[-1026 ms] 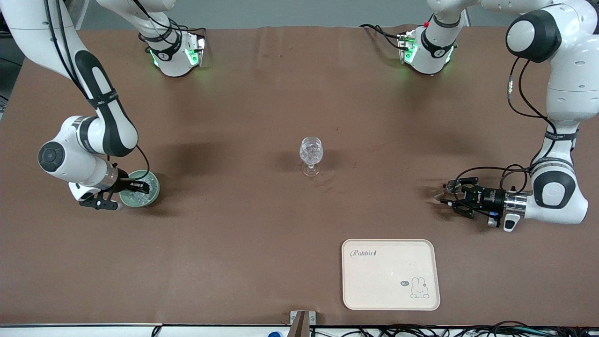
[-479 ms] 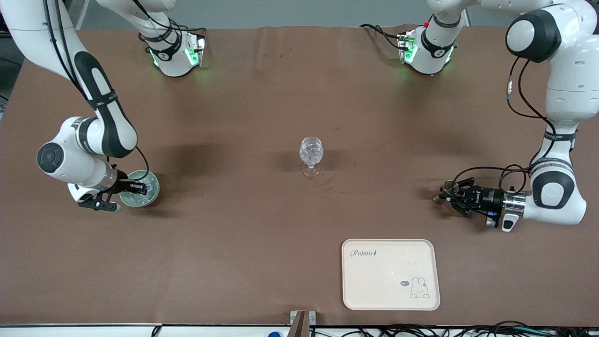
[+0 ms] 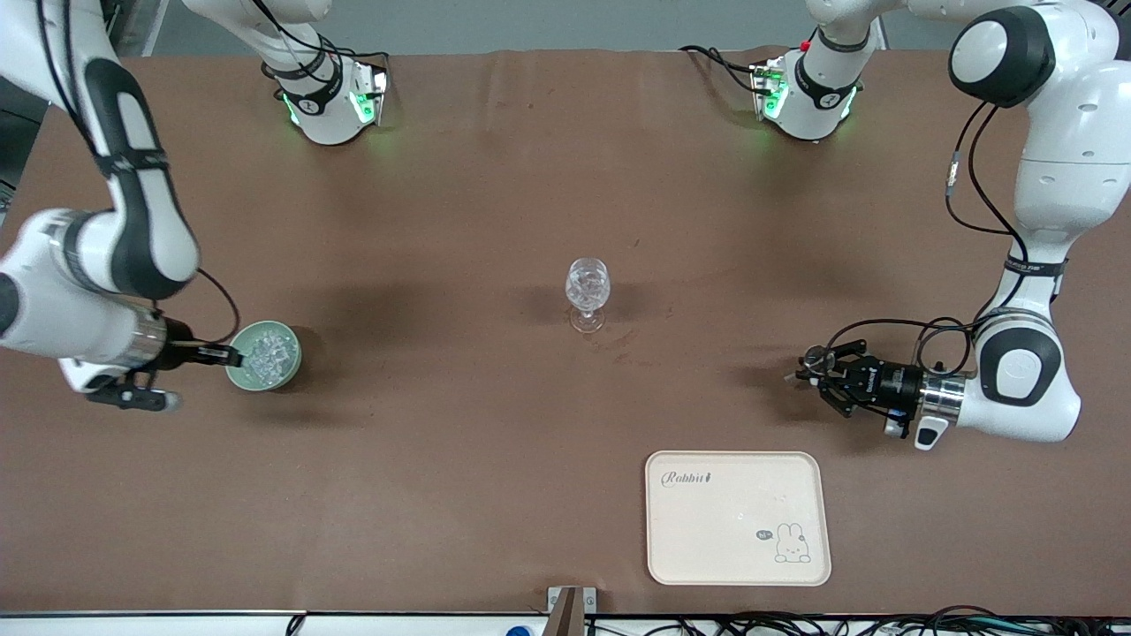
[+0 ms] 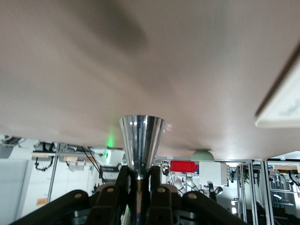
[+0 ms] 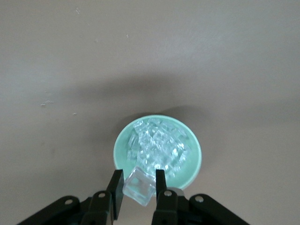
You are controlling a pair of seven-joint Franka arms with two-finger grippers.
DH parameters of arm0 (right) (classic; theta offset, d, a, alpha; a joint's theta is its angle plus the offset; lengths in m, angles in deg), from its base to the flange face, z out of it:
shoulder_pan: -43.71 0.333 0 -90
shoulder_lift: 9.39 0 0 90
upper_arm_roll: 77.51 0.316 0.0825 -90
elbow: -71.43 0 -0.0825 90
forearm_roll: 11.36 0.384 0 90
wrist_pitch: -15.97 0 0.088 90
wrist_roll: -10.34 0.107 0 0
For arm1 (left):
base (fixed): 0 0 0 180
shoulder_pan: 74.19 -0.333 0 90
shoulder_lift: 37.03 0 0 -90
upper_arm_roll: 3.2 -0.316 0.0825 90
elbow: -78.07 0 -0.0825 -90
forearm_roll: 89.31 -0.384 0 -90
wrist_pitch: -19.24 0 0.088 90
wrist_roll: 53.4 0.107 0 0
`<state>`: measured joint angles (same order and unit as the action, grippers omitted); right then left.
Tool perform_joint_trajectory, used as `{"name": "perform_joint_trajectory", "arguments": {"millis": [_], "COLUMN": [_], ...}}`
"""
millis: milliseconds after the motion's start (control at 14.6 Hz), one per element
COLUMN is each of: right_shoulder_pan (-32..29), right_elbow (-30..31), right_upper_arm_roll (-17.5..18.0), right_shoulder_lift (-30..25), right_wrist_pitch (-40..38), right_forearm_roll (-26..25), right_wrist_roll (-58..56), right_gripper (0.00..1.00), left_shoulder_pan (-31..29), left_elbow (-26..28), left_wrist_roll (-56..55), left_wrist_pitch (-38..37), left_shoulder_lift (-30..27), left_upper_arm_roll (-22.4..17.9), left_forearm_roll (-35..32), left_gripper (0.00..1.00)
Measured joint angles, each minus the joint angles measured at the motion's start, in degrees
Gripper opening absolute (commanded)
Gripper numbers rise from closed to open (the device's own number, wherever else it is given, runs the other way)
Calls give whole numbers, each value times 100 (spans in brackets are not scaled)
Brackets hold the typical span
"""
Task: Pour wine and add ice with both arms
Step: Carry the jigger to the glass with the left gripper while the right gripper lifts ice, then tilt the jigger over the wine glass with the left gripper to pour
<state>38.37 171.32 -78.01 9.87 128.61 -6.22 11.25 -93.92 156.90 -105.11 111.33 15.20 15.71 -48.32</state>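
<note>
A pale green bowl (image 3: 263, 355) holds several clear ice chunks (image 3: 268, 352) near the right arm's end of the table. My right gripper (image 3: 226, 355) is shut on one ice cube (image 5: 139, 187) and holds it above the bowl's (image 5: 158, 152) rim. My right gripper (image 5: 138, 180) shows the cube between its fingers. A clear stemmed glass (image 3: 588, 291) stands mid-table. My left gripper (image 3: 817, 373) is shut on the steel jigger (image 3: 811, 360) low over the table toward the left arm's end. In the left wrist view the gripper (image 4: 139, 176) clamps the jigger's (image 4: 141, 138) waist.
A cream tray (image 3: 738, 517) with a rabbit print lies nearer the front camera than the left gripper; its corner shows in the left wrist view (image 4: 281, 108). Both arm bases stand along the table's back edge.
My right gripper has drawn back out of the bowl to well above its rim with an ice cube in it. My left gripper has moved with the jigger toward the glass.
</note>
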Motion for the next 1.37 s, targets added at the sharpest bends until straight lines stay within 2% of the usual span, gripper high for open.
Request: {"name": "perform_joint_trajectory", "arguments": {"millis": [205,410,615,889,1026,1368], "right_shoulder_pan": [-85,-67,148,613,827,827], "right_elbow": [-1016,-1560,-1628,-1468,-1234,-1077], "right_upper_arm_roll": [-9,41,101,149,173,121], "right_shoulder_lift": [-297,-594,-987,-1463,-1760,-2206], "right_wrist_pitch": [-1013,-1253,-1697,-2054,-2110,-2448], "right_forearm_roll": [-88,-417,-460,-470,-499,-522], "right_wrist_roll": [-13,-21,-8,504,701,732], "right_gripper": [9,9,7,7,7,3], "left_shoulder_pan": [160,624,1087,1379,1513,2070], "left_elbow": [-9,93,552,1280,1496,1732], "left_wrist_roll": [-710,-1190,-1370,-1408,-1509,-2164], "left_wrist_pitch": [29,290,682,1152,1311,1580], "left_shoulder_lift": [-280,-701,-1236,-1725,-1896,-2316], "left_upper_arm_roll": [304,339,338,341,348,357], "left_forearm_roll": [-1,-2,-3,-3,-3,-250], "left_gripper": [0,0,0,0,0,0]}}
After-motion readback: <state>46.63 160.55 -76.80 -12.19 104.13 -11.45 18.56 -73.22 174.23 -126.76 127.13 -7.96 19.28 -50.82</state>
